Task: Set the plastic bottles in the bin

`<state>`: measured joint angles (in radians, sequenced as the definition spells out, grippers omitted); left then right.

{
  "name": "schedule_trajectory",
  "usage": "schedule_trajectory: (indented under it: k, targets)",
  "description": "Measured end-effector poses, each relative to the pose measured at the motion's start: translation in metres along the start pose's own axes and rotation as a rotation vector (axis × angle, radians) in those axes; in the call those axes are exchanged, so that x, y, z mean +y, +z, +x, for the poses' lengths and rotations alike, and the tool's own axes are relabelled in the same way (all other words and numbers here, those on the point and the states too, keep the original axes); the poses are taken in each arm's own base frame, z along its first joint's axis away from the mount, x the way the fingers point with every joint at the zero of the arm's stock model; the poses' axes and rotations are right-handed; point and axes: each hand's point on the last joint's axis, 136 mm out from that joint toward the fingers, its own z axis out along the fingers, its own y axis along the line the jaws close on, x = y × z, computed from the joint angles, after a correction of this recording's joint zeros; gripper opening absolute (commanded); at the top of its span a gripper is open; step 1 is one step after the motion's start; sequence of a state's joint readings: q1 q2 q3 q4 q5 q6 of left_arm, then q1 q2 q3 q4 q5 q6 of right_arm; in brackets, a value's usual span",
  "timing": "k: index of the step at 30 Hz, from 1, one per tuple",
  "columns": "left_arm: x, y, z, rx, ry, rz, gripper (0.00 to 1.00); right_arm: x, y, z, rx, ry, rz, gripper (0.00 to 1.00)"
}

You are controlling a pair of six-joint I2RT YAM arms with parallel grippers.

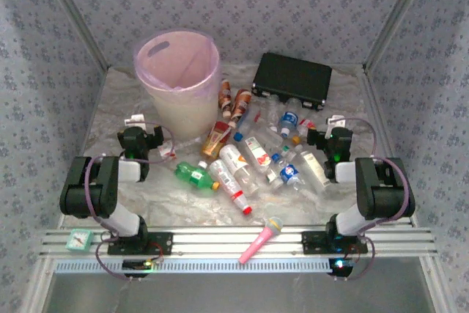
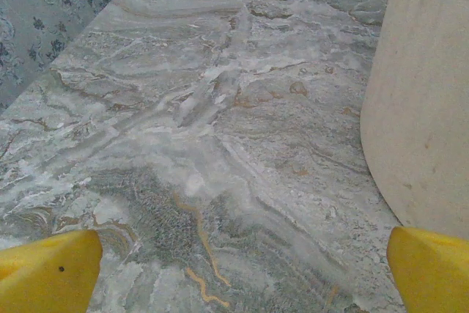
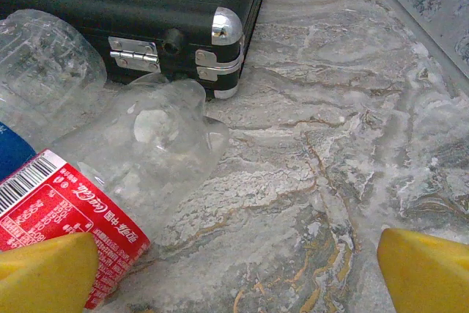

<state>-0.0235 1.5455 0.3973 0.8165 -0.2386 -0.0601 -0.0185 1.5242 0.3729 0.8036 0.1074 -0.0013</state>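
Tabletop (image 1: 110,100): marbled grey-white cover.

Bin (image 1: 178,82) stands upright at far left. Plastic bottles (image 1: 253,155) lie in a loose heap mid-table between the two arms, all outside the bin. Orange-brown bottles (image 1: 233,100) lie just beside the bin's right side. Green bottle (image 1: 194,175) lies at the heap's near-left edge.

Black case (image 1: 292,78) lies flat behind the heap, toward far right. Pink toy microphone (image 1: 261,240) lies across the near rail between the arm bases. Small teal clock (image 1: 78,239) sits at the rail's left end.

Left pincer (image 1: 141,137): spread, holding nothing, over bare tabletop, with the bin wall close on its right.

Right pincer (image 1: 331,139): spread, holding nothing, at the heap's right edge. In the right wrist view a red-labelled bottle (image 3: 95,203) lies just beside the left fingertip (image 3: 44,273); contact cannot be told. The bottle's clear end points toward the case's metal corner. More clear bottles crowd the left, with bare tabletop to the right.
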Motion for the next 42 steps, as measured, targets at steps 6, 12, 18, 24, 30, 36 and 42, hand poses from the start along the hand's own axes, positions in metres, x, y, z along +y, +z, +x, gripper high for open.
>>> schedule_trajectory:
  k: [6,12,18,24,30,36,42]
  targets:
    - [0.0,0.0,0.0,0.0,0.0,0.0,1.0,0.0,0.0,0.0,0.0,0.0,0.0,1.0]
    - [0.0,0.0,0.0,0.0,0.0,0.0,1.0,0.0,0.0,0.0,0.0,0.0,0.0,1.0]
    - [0.0,0.0,0.0,0.0,0.0,0.0,1.0,0.0,0.0,0.0,0.0,0.0,0.0,1.0]
    - [0.0,0.0,0.0,0.0,0.0,0.0,1.0,0.0,0.0,0.001,0.003,0.0,0.001,1.0]
    - [0.0,0.001,0.001,0.004,-0.003,0.012,1.0,0.0,0.0,0.001,0.005,0.0,-0.002,1.0]
    - [0.006,-0.003,-0.015,0.059,-0.007,-0.008,1.0,-0.021,0.001,-0.028,0.099,0.054,0.05,1.0]
    - [0.019,-0.041,-0.09,0.021,-0.129,-0.057,1.0,-0.027,-0.044,-0.107,0.149,0.131,0.086,1.0]
